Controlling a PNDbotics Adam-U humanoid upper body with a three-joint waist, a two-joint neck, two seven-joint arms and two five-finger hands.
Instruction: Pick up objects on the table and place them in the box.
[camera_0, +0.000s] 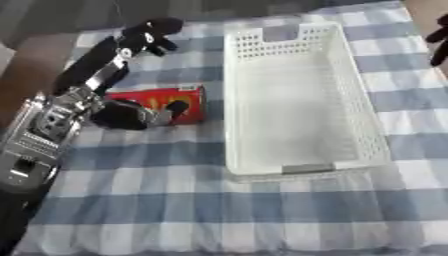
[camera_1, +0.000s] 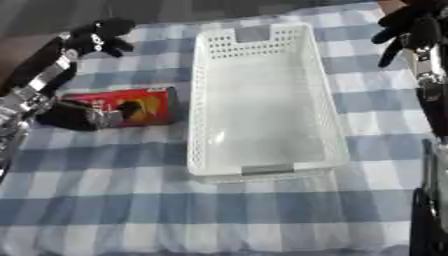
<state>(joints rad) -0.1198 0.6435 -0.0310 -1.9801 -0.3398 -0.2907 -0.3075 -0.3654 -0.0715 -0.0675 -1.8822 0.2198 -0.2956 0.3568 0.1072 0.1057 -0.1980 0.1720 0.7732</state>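
Where cloth (camera_0: 262, 210) lies, basket (camera_0: 297, 95).

I can't read any text from here. The red can (camera_0: 166, 102) near the table's left edge carries yellow and white printing on its face, but no letters, numbers or brand can be made out.
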